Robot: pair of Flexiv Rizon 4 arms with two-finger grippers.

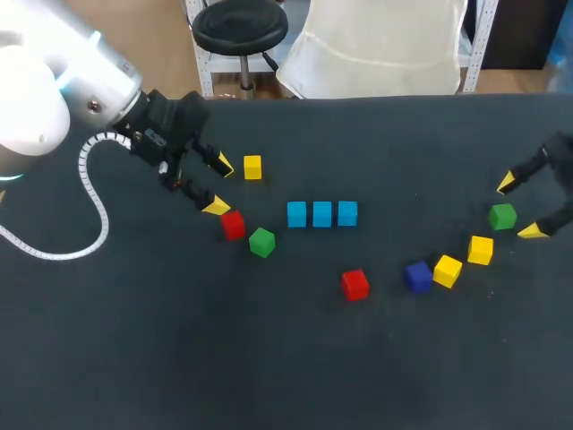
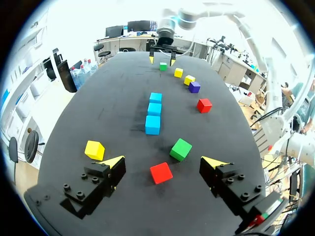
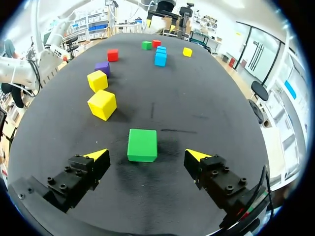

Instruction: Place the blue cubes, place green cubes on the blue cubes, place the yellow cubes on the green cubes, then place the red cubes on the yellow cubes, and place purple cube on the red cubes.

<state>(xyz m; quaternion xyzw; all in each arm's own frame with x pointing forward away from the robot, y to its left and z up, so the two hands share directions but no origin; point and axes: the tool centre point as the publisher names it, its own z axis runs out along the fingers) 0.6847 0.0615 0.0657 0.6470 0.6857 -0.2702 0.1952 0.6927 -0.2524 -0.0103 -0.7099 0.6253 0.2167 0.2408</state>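
Table: dark matte top (image 1: 179, 358), with loose cubes scattered across it.
Blue cubes: three (image 1: 322, 214) side by side in a row at mid-table, flat on the surface.
Left gripper (image 1: 219, 185): fingers spread wide, holding nothing. A red cube (image 1: 233, 224) lies just ahead, with a green cube (image 1: 261, 242) beside it and a lone yellow cube (image 1: 252, 167) near.
Right gripper (image 1: 520, 207): fingers wide apart. The other green cube (image 1: 502, 216) sits between the tips, touching neither.
Mid-right: second red cube (image 1: 355, 284), purple cube (image 1: 417, 276), yellow pair (image 1: 448, 270) in a loose line.
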